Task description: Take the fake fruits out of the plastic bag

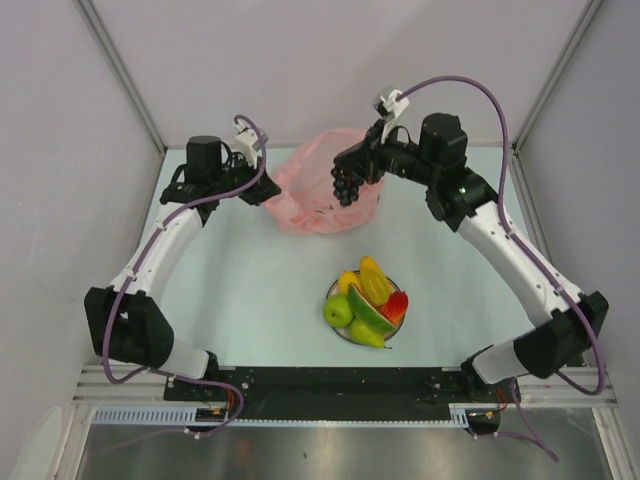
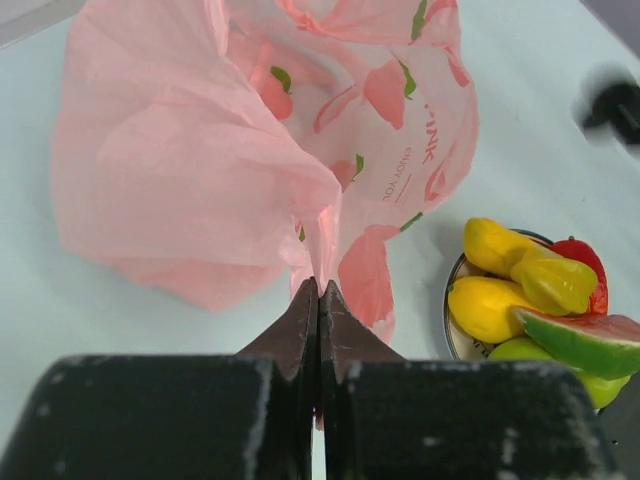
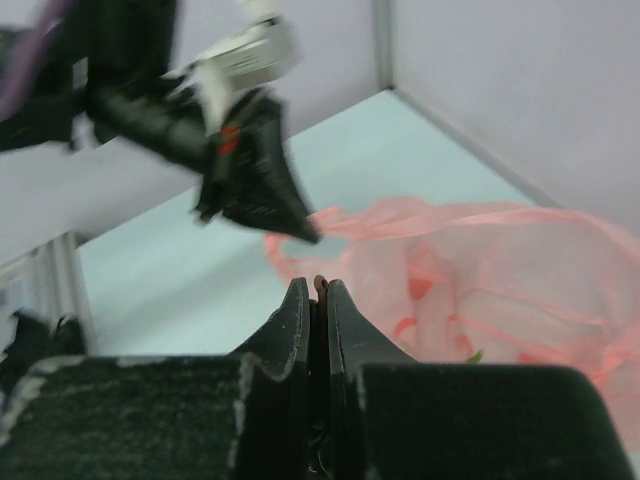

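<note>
The pink plastic bag (image 1: 318,195) lies crumpled at the back of the table. My left gripper (image 1: 267,192) is at the bag's left edge, and the left wrist view shows it (image 2: 320,288) shut on a fold of the bag (image 2: 230,150). My right gripper (image 1: 346,167) hangs over the bag, shut on the stem of the dark purple grape bunch (image 1: 346,187), which dangles below it. In the right wrist view only the brown stem tip (image 3: 321,284) shows between the shut fingers. The other fake fruits (image 1: 366,302) sit piled on a plate: green apple (image 1: 338,311), watermelon slice (image 1: 371,314), mangoes (image 2: 500,280).
The white plate's rim (image 2: 452,310) shows in the left wrist view, near the table's middle front. Grey walls and metal posts close in the table's back and sides. In the right wrist view the left gripper (image 3: 262,190) shows just beyond my right fingers.
</note>
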`<move>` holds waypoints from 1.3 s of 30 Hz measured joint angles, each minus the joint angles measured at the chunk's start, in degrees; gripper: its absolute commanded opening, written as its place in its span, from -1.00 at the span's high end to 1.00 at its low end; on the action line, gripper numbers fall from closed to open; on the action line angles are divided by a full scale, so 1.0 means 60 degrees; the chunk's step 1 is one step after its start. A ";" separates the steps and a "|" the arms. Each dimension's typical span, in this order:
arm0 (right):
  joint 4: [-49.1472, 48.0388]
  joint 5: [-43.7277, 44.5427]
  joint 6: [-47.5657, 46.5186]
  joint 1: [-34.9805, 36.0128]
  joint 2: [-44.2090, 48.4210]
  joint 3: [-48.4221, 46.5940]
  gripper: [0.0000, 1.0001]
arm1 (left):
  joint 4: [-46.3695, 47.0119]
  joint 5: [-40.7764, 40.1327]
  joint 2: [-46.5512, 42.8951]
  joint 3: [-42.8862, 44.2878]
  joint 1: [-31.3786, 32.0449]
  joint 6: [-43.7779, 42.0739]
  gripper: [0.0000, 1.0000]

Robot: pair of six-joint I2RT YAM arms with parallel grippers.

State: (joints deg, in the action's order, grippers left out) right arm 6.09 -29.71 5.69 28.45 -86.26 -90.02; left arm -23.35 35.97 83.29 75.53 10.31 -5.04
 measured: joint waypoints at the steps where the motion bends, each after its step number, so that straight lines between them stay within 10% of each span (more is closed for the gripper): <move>1: 0.0211 -0.0091 -0.0237 0.0204 0.0375 0.0204 1.00 | -0.0066 -0.0047 0.0011 0.0026 -0.0022 -0.0018 0.99; 20: 0.7741 -0.0463 -0.4648 0.0940 0.3901 0.2306 1.00 | 0.1308 0.0379 -0.2750 -0.2838 -0.0313 0.1508 0.99; 39: 0.8386 0.0259 -0.5821 0.0954 0.3461 0.3486 1.00 | 0.1446 0.0364 -0.3555 -0.3734 -0.0317 0.1588 0.99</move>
State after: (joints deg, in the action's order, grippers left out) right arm 56.40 -28.16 -29.23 34.17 -65.49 -69.10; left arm -14.68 38.15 61.95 53.12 8.40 4.49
